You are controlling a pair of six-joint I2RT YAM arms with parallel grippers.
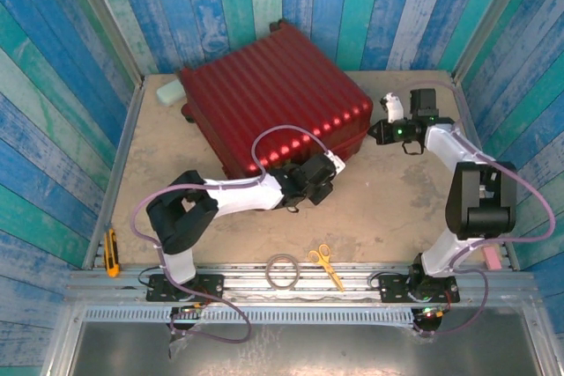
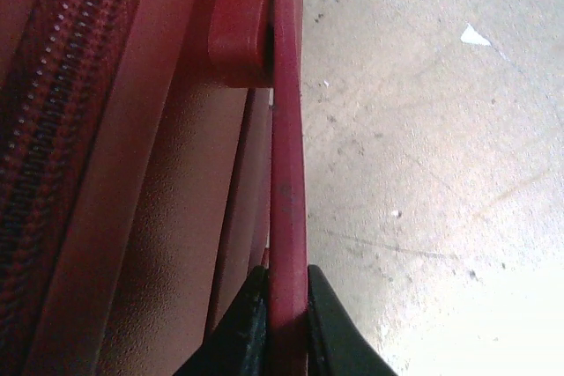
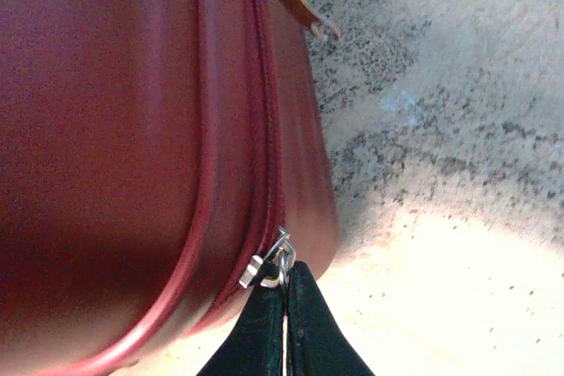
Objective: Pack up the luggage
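Note:
The luggage (image 1: pixel 273 99), a glossy red ribbed suitcase, lies closed at the back middle of the table. My left gripper (image 1: pixel 319 179) is at its near right side. In the left wrist view the two black fingers (image 2: pixel 286 328) are shut on the suitcase's red handle (image 2: pixel 286 173), beside the zipper track (image 2: pixel 44 129). My right gripper (image 1: pixel 381 134) is at the suitcase's right corner. In the right wrist view it (image 3: pixel 284 305) is shut on a small metal zipper pull (image 3: pixel 271 266) on the red shell (image 3: pixel 132 129). A second pull with a brown tab (image 3: pixel 300 2) sits farther along the zipper.
Yellow-handled scissors (image 1: pixel 326 263) and a grey ring (image 1: pixel 283 270) lie by the near rail. A yellow knife (image 1: pixel 111 253) rests at the left rail. A pale green block (image 1: pixel 169 92) sits behind the suitcase's left corner. Bare table (image 1: pixel 388 209) lies between the arms.

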